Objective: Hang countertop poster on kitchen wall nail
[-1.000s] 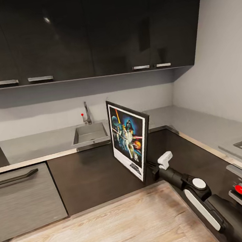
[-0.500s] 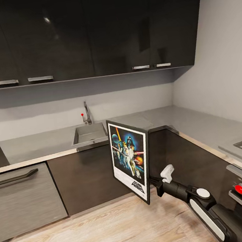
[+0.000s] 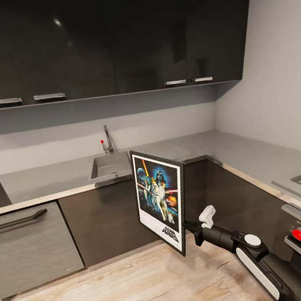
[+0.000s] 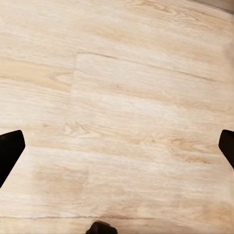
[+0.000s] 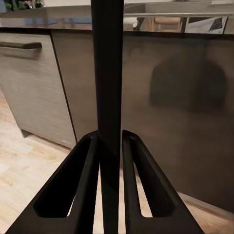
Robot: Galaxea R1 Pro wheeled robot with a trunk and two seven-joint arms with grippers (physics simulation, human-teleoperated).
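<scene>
**Desk:** What's the right claw [image 3: 191, 228] doing at this moment?

**Operator:** I've got it clamped on the poster [image 3: 160, 199]. In the right wrist view, both fingers [image 5: 87, 185] press flat against the frame's edge [image 5: 108, 97], which runs straight up between them. The poster stands upright just above and to the left of the claw, art facing me.

**Desk:** What changed in the last second?

**Operator:** It has come down and toward me. A second ago its top stood against the backsplash, level with the tap; now the whole frame hangs in front of the lower cabinet doors [image 3: 107, 222], off the kitchen countertop [image 3: 45, 181], which lies beyond and above the claw.

**Desk:** And the other arm?

**Operator:** The left claw [image 4: 117, 146] is spread wide, its tips at the picture's edges, holding nothing, over wooden floor [image 4: 126, 97].

**Desk:** Meaning for the job?

**Operator:** Pickup looks done, I'd say. The carry to a nail is next.
</scene>
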